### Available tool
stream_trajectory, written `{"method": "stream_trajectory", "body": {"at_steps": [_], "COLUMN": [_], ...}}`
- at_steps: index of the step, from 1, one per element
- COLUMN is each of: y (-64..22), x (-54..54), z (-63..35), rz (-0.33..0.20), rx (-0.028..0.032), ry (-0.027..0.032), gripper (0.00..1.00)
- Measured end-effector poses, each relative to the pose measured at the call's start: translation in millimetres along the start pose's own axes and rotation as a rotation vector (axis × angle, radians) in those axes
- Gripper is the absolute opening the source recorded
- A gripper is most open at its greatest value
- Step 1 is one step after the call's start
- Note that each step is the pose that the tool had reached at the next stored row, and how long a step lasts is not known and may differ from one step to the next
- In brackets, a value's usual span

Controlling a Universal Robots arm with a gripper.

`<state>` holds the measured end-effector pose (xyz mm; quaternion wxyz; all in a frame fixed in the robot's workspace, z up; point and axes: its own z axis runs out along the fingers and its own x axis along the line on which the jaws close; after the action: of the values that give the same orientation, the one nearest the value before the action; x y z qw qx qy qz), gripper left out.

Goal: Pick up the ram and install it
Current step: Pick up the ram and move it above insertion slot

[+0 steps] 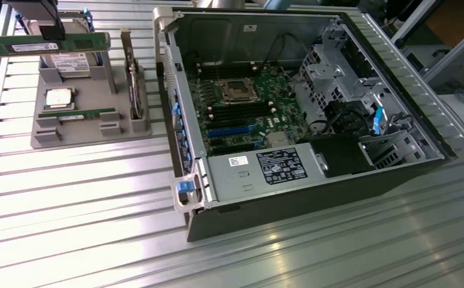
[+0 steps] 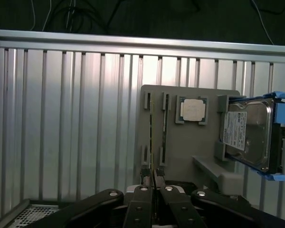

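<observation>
Clamping shut on the ram [image 1: 32,46], the gripper [image 1: 54,37] holds it lifted over the grey tray [image 1: 88,135], long axis level; the motherboard [image 1: 240,117] lies toward the exterior view's right

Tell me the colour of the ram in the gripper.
Green with a white label; the ram shows best in the exterior view.

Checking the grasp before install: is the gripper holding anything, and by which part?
Yes. The gripper is shut on the ram, pinching its upper long edge near mid-length, with the stick above the grey tray.
</observation>
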<state>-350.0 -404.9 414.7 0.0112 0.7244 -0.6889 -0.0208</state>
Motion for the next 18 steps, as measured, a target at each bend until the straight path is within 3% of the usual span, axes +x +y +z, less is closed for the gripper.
{"method": "stream_trajectory", "body": {"at_steps": [7,18], "y": [-9.0,-15.4], "x": [0.4,0.8], "z": [-0.4,-0.7], "rz": [0.000,0.000], "rx": [-0.0002,-0.0003], "ry": [0.0031,0.0064], "gripper": [0.12,0.12]}}
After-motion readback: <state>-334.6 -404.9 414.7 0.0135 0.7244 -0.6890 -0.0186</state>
